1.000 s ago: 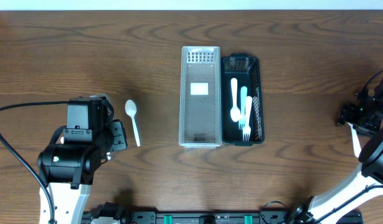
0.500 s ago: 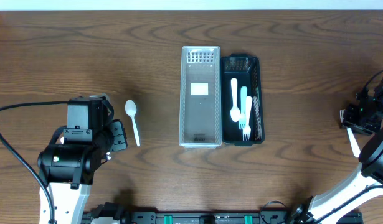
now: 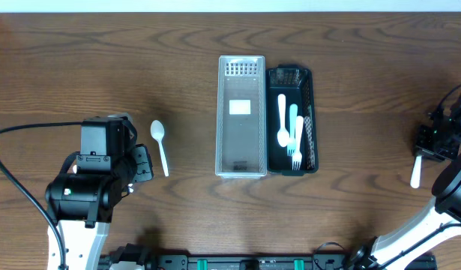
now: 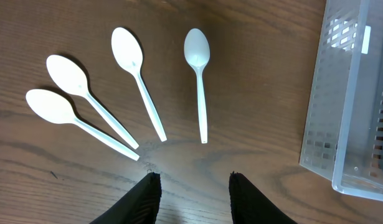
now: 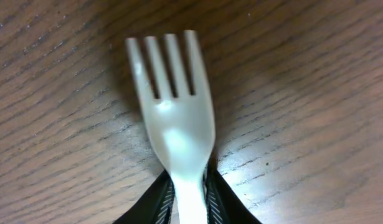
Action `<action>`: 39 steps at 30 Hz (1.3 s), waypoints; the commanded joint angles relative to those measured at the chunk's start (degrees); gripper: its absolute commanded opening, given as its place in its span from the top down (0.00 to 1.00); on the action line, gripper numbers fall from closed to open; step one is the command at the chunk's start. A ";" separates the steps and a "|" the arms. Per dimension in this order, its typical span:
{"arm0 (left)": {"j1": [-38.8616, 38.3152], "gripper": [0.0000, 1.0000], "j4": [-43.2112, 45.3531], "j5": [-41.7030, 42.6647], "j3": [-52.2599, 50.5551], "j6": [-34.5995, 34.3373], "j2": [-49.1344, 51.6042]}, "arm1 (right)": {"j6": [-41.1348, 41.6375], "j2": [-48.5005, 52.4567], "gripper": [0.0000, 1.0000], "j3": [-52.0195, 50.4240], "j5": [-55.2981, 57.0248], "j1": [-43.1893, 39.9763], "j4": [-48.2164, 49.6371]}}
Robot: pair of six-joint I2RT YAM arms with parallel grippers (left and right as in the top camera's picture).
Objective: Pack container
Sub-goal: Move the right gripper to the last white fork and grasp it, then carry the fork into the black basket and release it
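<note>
A clear container stands mid-table with a black container against its right side; the black one holds a white spoon and forks. Several white spoons lie on the wood ahead of my left gripper, which is open with nothing between its fingers. Only one spoon on the wood shows in full from overhead. At the far right edge my right gripper is shut on the neck of a white fork, tines pointing away over the table. The fork's handle sticks out below the gripper.
The clear container's corner fills the right side of the left wrist view, close to the spoons. The left arm's body covers the table at the lower left, hiding the other spoons from overhead.
The right jaws have closed onto the fork, and its handle has swung a little to the left in the overhead view. The left arm and spoons have not moved.
</note>
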 commanded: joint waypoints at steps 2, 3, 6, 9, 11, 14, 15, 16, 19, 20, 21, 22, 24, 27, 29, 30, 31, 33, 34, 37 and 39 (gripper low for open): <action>-0.02 0.61 -0.11 -0.24 0.87 0.31 0.11 | 2.40 0.63 0.83 -1.25 -0.72 1.03 0.55; -0.02 0.61 -0.11 -0.26 0.90 0.31 0.11 | 2.89 0.63 0.83 -1.22 -0.72 1.29 0.52; -0.02 0.61 -0.11 -0.26 0.87 0.31 0.11 | 5.22 -0.09 0.82 -0.57 -0.98 2.73 0.02; -0.02 0.61 -0.11 -0.26 0.87 0.31 0.11 | 6.14 -2.27 0.83 0.83 -3.26 4.74 -1.16; -0.02 0.61 -0.11 -0.24 0.87 0.31 0.11 | 7.93 -4.92 0.83 2.16 -3.52 6.75 -2.14; -0.02 0.61 -0.13 -0.24 0.87 0.31 0.11 | 10.10 -10.40 0.88 4.55 -4.15 10.91 -4.02; -0.02 0.61 -0.15 -0.24 0.87 0.31 0.11 | 10.80 -12.52 0.91 5.40 -4.85 12.63 -4.74; -0.02 0.61 -0.17 -0.24 0.87 0.31 0.11 | 11.50 -14.47 0.91 6.12 -5.33 14.25 -5.31; -0.02 0.61 -0.17 -0.24 0.90 0.31 0.11 | 12.85 -20.63 0.92 7.98 -5.44 20.46 -6.91; -0.02 0.61 -0.17 -0.24 0.90 0.31 0.11 | 13.38 -22.67 0.92 8.48 -5.42 23.06 -7.32; -0.02 0.61 -0.17 -0.26 0.87 0.31 0.11 | 13.77 -24.26 0.92 8.70 -5.42 25.31 -7.50; -0.02 0.61 -0.17 -0.24 0.90 0.31 0.11 | 14.47 -26.01 0.92 8.74 -5.38 28.09 -7.52; -0.02 0.61 -0.17 -0.24 0.87 0.31 0.11 | 16.41 -28.37 0.94 8.74 -5.35 33.48 -7.52; -0.02 0.61 -0.20 -0.24 0.87 0.31 0.11 | 20.39 -29.31 0.98 8.74 -4.35 41.27 -7.15; -0.02 0.61 -0.33 -0.24 0.87 0.31 0.11 | 23.06 -28.65 0.99 8.44 -3.04 45.59 -6.88; -0.02 0.61 -0.37 -0.24 0.87 0.31 0.11 | 24.24 -28.15 0.99 8.24 -2.45 47.56 -6.78; -0.02 0.61 -0.37 -0.24 0.87 0.31 0.11 | 25.11 -27.39 0.99 7.91 -1.90 49.16 -6.51; -0.02 0.61 -0.37 -0.24 0.87 0.31 0.11 | 26.97 -25.46 0.99 7.19 -1.49 52.15 -6.10; -0.02 0.61 -0.35 -0.24 0.90 0.31 0.11 | 27.45 -24.20 0.99 6.73 -1.49 53.48 -5.77; -0.02 0.61 -0.37 -0.24 0.90 0.31 0.11 | 27.63 -19.96 0.99 5.79 -1.49 56.43 -4.96; -0.02 0.61 -0.37 -0.26 0.90 0.31 0.11 | 27.63 -16.81 0.98 5.79 -1.49 57.64 -4.98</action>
